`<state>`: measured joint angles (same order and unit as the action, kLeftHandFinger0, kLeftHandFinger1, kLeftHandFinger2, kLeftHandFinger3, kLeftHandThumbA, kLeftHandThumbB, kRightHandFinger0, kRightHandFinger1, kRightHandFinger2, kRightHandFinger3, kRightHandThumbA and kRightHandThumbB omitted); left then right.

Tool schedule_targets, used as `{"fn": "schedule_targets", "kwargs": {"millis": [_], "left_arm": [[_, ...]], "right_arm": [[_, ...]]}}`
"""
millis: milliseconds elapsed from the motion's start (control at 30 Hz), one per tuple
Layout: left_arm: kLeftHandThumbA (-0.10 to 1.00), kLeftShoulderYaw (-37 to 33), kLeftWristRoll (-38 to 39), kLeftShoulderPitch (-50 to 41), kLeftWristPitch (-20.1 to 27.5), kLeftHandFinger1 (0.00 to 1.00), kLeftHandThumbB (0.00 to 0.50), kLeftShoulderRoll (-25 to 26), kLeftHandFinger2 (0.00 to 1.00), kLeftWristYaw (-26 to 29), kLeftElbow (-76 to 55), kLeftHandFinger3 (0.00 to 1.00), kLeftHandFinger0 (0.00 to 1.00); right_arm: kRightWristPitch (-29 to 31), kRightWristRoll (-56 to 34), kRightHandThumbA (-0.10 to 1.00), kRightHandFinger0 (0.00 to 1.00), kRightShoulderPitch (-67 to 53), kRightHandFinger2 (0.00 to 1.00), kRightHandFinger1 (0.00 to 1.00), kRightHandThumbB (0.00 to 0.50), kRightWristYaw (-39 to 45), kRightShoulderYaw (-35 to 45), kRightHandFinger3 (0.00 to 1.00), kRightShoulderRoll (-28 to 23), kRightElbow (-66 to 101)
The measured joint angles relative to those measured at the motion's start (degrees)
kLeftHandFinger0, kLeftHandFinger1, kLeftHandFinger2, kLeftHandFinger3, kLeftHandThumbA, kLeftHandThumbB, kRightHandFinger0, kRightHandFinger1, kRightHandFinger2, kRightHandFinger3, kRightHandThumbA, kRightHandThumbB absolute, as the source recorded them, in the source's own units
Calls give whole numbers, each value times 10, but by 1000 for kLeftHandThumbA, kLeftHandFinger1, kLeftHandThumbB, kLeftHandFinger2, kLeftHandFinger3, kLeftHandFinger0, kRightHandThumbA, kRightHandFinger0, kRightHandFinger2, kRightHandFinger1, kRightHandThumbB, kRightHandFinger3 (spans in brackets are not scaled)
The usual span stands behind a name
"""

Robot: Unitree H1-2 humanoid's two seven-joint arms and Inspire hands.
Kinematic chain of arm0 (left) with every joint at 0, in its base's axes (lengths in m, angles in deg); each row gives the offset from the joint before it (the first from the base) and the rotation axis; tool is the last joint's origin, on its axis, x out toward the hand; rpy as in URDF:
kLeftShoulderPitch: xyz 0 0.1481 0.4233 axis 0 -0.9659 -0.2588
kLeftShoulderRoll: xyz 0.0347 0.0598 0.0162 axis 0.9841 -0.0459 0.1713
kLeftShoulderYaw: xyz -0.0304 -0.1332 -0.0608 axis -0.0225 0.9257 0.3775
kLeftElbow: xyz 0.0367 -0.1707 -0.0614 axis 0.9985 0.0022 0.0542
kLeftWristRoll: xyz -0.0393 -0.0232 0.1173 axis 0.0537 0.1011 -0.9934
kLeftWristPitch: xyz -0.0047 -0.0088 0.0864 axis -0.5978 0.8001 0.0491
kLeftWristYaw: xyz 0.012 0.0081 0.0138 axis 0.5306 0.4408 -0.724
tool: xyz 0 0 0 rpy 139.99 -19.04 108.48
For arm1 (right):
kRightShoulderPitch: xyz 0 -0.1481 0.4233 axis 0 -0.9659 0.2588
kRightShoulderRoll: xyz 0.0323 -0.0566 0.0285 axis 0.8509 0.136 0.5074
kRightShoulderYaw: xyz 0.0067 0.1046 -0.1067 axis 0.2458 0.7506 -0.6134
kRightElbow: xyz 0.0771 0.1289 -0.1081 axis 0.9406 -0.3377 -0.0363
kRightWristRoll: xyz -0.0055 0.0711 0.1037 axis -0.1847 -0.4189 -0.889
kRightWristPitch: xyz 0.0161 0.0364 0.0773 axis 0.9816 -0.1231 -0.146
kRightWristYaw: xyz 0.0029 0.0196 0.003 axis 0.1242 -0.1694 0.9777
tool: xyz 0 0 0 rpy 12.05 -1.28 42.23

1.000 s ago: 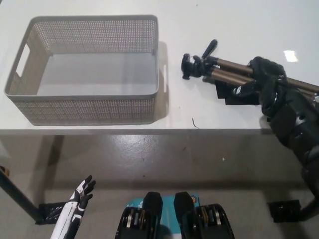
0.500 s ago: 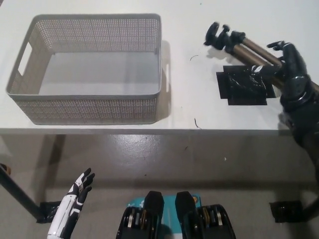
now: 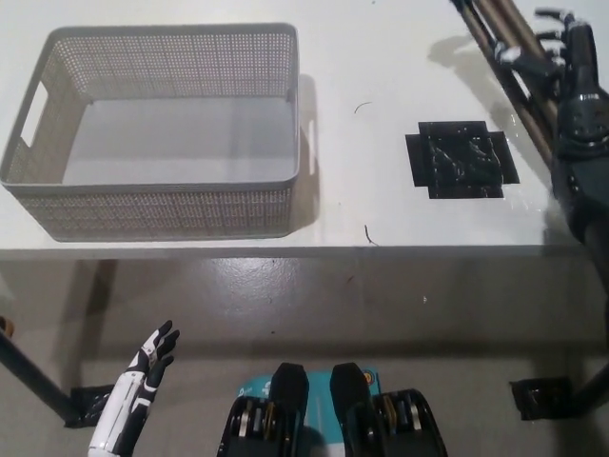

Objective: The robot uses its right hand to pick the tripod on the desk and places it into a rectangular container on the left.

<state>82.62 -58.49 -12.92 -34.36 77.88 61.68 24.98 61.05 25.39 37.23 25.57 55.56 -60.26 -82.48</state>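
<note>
At the top right corner, above the white desk (image 3: 381, 171), the black right hand (image 3: 569, 62) grips the tripod (image 3: 504, 43), whose bronze-brown legs with dark fittings run off the upper edge. Left of it sits the grey mesh container (image 3: 157, 205). Low at the left, the white left hand (image 3: 147, 367) hangs with fingers spread.

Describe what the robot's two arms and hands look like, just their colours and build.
The left robot hand is white with black fingers and black detailing, on a slim white forearm. The right robot hand is black, with pale fingertips, on a bulky black segmented arm.
</note>
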Motion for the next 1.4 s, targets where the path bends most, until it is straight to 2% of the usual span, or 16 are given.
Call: {"fn": "schedule_targets", "kwargs": {"millis": [100, 200, 333, 400, 467, 567, 600, 833, 900, 967, 1033, 1100, 1167, 1267, 1333, 1400], "left_arm": [[1000, 0, 0, 0, 0, 1000, 91, 0, 1000, -1, 0, 1000, 1000], [1000, 0, 0, -1, 0, 1000, 102, 0, 1000, -1, 0, 1000, 1000], [1000, 0, 0, -1, 0, 1000, 106, 0, 1000, -2, 2, 1000, 1000], [1000, 0, 0, -1, 0, 1000, 90, 0, 1000, -3, 3, 1000, 1000], [1000, -2, 0, -2, 0, 1000, 68, -1, 1000, -4, 4, 1000, 1000], [1000, -4, 0, -6, 0, 1000, 68, -1, 1000, -4, 7, 1000, 1000], [1000, -6, 0, -9, 0, 1000, 72, -1, 1000, -4, 10, 1000, 1000], [1000, -14, 0, -16, 3, 1000, 64, -2, 1000, -8, 24, 1000, 1000], [1000, -17, -1, -16, 4, 1000, 79, -2, 1000, -9, 24, 1000, 1000], [1000, -19, -1, -17, 5, 1000, 71, -2, 1000, -9, 24, 1000, 1000], [1000, -24, -2, -19, 6, 1000, 75, -4, 1000, -9, 24, 1000, 1000], [1000, -29, -2, -21, 9, 1000, 96, -5, 1000, -9, 24, 1000, 1000], [1000, -32, -3, -23, 11, 1000, 84, -8, 1000, -9, 25, 1000, 1000], [1000, -34, -3, -24, 15, 1000, 54, -10, 1000, -9, 26, 1000, 1000], [1000, -35, -3, -24, 16, 1000, 57, -11, 1000, -9, 27, 1000, 1000], [1000, -35, -3, -24, 17, 1000, 53, -11, 1000, -9, 28, 1000, 1000]], "right_arm": [[0, 1, -100, 0, 5, 791, 346, 148, -1, -14, 896, 6, 44], [-3, 4, -100, 0, 6, 790, 345, 139, -1, -29, 903, 14, 99], [-18, 4, -100, 0, -2, 810, 390, 141, 2, -40, 890, 30, 174], [-26, 4, -100, 0, -8, 806, 399, 149, 5, -46, 888, 36, 200], [-37, 5, -100, 0, -21, 772, 373, 139, 10, -58, 867, 44, 240], [-53, 9, -100, 0, -39, 729, 328, 137, 17, -77, 876, 54, 288], [-61, 13, -100, 0, -46, 733, 318, 125, 21, -88, 916, 59, 308], [-83, 51, -100, 0, -57, 741, 308, 107, 53, -179, 938, 65, 397], [-83, 66, -100, 0, -44, 737, 307, 107, 61, -210, 946, 66, 403], [-83, 80, -100, 0, -31, 725, 311, 131, 67, -236, 936, 67, 403], [-83, 101, -100, 0, -15, 710, 293, 139, 74, -267, 803, 70, 403], [-81, 123, -100, 0, -1, 708, 291, 157, 77, -299, 769, 74, 400], [-77, 146, -100, 0, 11, 699, 220, 173, 79, -333, 724, 77, 389], [-71, 177, -100, 0, 24, 699, 149, 197, 80, -377, 714, 83, 358], [-64, 197, -100, 0, 33, 698, 128, 209, 80, -402, 740, 87, 331], [-60, 214, -100, 0, 44, 717, 176, 203, 80, -419, 866, 91, 299]]}}
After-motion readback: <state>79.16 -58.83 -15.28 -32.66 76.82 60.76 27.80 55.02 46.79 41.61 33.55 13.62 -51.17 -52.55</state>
